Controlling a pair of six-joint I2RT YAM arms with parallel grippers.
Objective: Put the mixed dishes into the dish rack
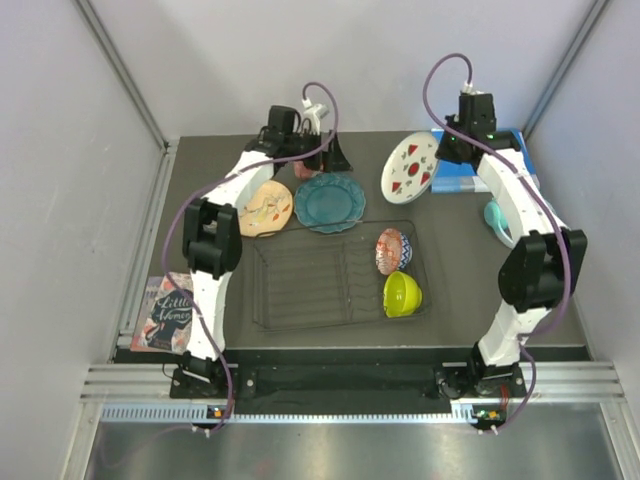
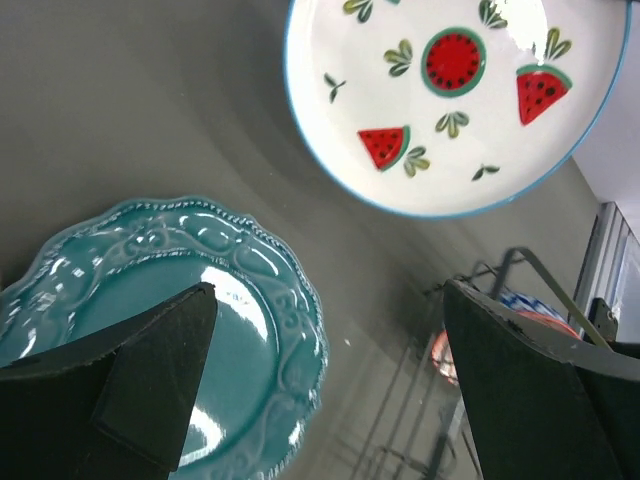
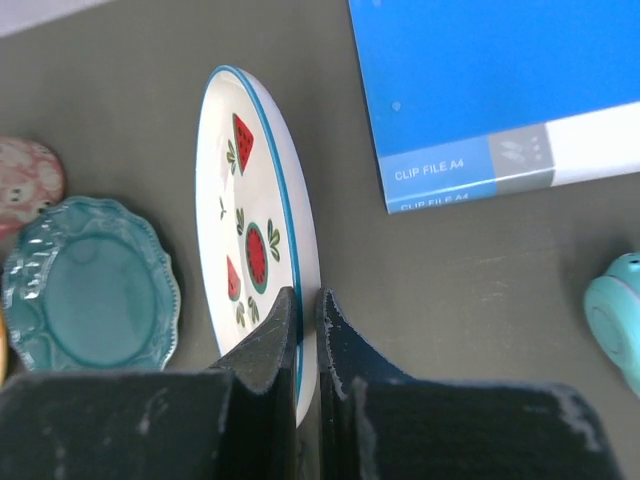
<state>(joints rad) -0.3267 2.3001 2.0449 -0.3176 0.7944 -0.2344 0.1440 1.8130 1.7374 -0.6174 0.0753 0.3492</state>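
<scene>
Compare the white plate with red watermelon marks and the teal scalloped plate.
The white plate with red watermelon marks is tilted up, its rim pinched by the right gripper; the teal scalloped plate lies flat on the table, untouched. The white plate has a smooth blue rim; the teal plate's rim is wavy and embossed. Both are round and outside the black wire dish rack.

Top cam sat high & well back from the white plate with red marks (image 1: 410,165), facing down over the whole table (image 1: 200,180). Left wrist cam sat close on that plate's left, facing its painted side across the teal scalloped plate (image 2: 130,260). Right wrist cam sat v. close at the plate's rim, looking along it nearly edge-on. All 3 views shared both plates.
</scene>
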